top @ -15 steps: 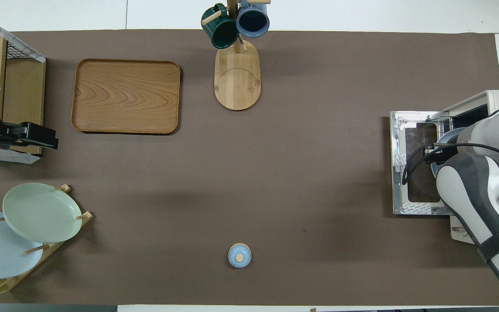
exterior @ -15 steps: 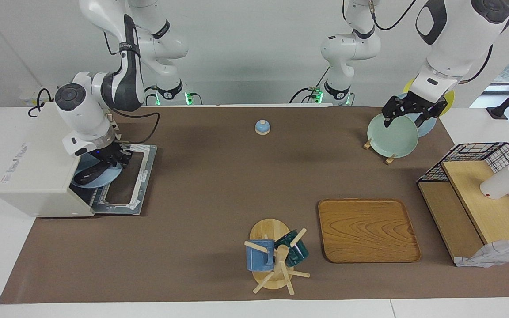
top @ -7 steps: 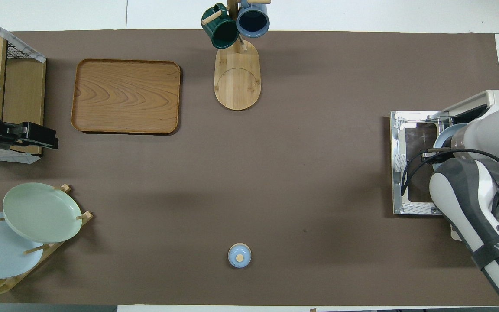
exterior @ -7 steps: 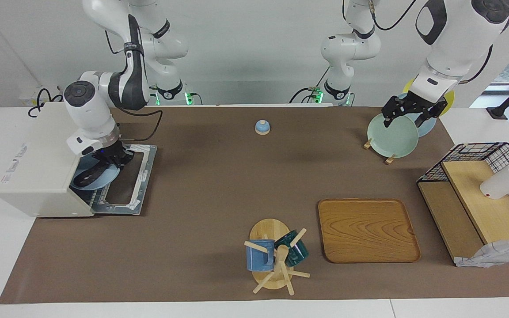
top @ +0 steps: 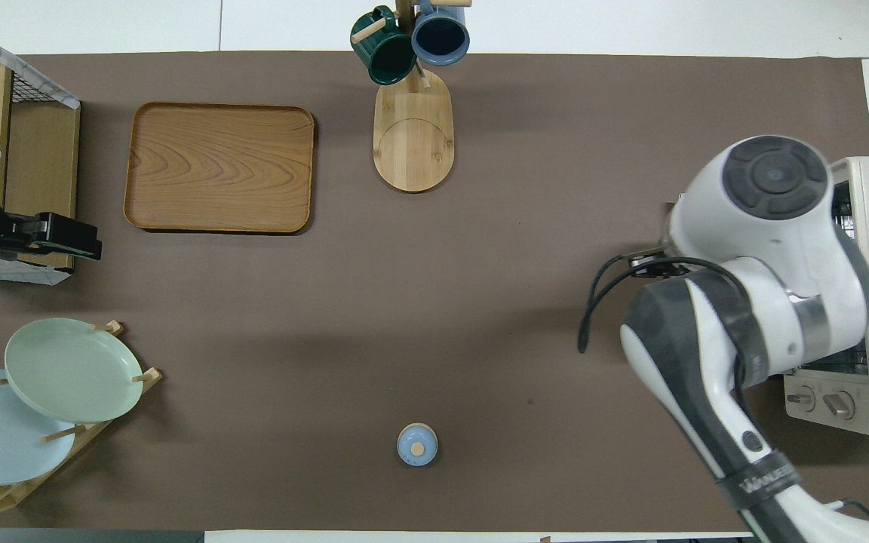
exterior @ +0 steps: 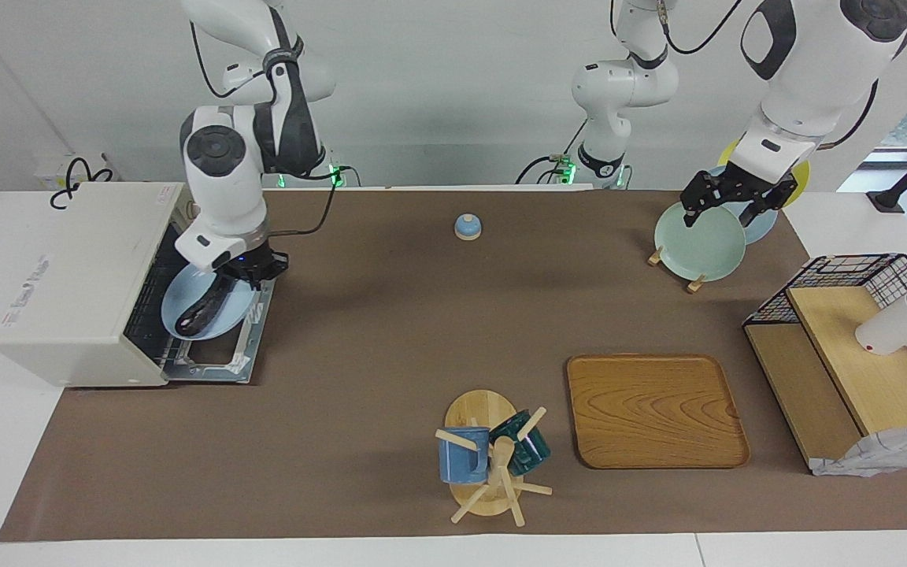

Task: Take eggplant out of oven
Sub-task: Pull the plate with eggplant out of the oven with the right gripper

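Right gripper (exterior: 253,272), clamped on the light-blue plate (exterior: 221,303), has drawn plate and eggplant (exterior: 200,311) out of the oven (exterior: 68,291), now over its open door at frame left. Left gripper (exterior: 729,203) waits wide open by the green plate (exterior: 697,240), upper right.

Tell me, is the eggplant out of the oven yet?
Yes. The oven door is already folded down flat. The right claw is shut on the rim of the light blue plate that carries the eggplant, and the plate is over the open door, just outside the oven's mouth. Left to do: carry it clear and set it down. The left claw waits, open, near the plate rack.
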`<state>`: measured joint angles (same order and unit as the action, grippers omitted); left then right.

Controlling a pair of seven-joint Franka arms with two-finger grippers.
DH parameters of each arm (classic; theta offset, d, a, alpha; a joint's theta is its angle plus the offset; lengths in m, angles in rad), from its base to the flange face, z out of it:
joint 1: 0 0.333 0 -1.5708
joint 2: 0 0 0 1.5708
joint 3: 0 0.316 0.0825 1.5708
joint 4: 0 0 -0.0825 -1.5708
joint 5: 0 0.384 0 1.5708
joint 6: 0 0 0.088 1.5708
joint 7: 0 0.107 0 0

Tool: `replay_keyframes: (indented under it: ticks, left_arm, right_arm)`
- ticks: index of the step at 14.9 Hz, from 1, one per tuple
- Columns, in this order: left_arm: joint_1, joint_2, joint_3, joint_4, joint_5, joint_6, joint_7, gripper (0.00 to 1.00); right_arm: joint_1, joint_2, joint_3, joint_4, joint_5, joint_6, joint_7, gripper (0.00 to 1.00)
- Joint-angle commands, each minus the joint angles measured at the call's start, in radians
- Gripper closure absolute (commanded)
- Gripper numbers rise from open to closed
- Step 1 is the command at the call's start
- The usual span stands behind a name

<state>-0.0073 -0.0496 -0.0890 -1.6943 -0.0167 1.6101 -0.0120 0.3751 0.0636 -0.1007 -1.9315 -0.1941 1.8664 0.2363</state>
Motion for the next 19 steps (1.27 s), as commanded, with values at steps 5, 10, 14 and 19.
replay_keyframes:
  ticks: [5, 10, 14, 19]
  left_arm:
    - [0.012, -0.009, -0.005, 0.002, 0.014, -0.004, 0.015, 0.00]
    - [0.012, -0.003, -0.005, 0.010, 0.009, 0.016, 0.009, 0.00]
    - [0.030, 0.005, -0.003, 0.033, -0.020, 0.013, 0.004, 0.00]
    - [0.038, 0.004, -0.005, 0.025, -0.028, 0.037, 0.004, 0.00]
  right_arm:
    - [0.273, 0.307, 0.001, 0.487, 0.035, -0.251, 0.348, 1.00]
    - [0.403, 0.531, 0.044, 0.729, 0.051, -0.216, 0.535, 1.00]
    - [0.413, 0.530, 0.059, 0.628, 0.087, 0.014, 0.551, 1.00]
    - [0.421, 0.476, 0.062, 0.421, 0.136, 0.235, 0.572, 1.00]
